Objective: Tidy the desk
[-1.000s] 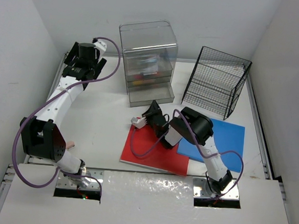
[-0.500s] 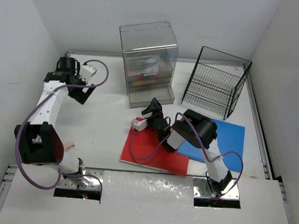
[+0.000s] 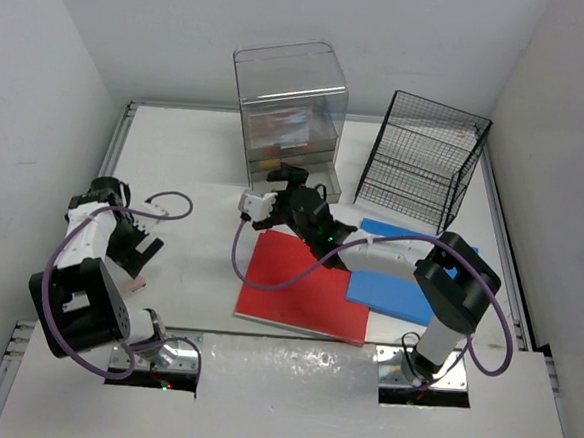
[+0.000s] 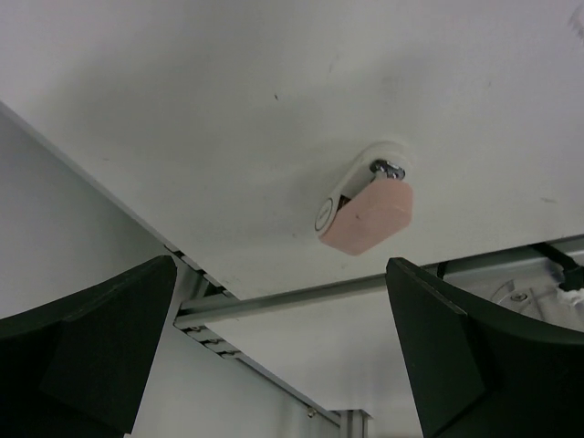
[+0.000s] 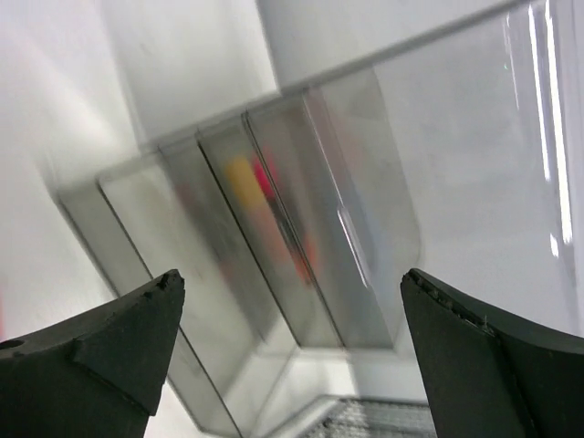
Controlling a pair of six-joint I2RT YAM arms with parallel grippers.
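1. The left gripper [image 4: 281, 269] is wide open and empty. A small pink and white block [image 4: 367, 206] lies slanted just ahead, near the front-left edge of the big flat white desk [image 3: 195, 172].
2. The right gripper [image 5: 290, 278], wide open too, faces the clear plastic drawer box [image 3: 288, 108], far from the block.

On the worktop [image 3: 196, 162] a drawer box [image 3: 287, 118] stands back centre, a wire basket [image 3: 422, 158] just right of it, a left folder [image 3: 296, 300] before the box, a right folder [image 3: 392, 291] beside that (before the basket), and a small block [image 4: 370, 214] near the front left edge.
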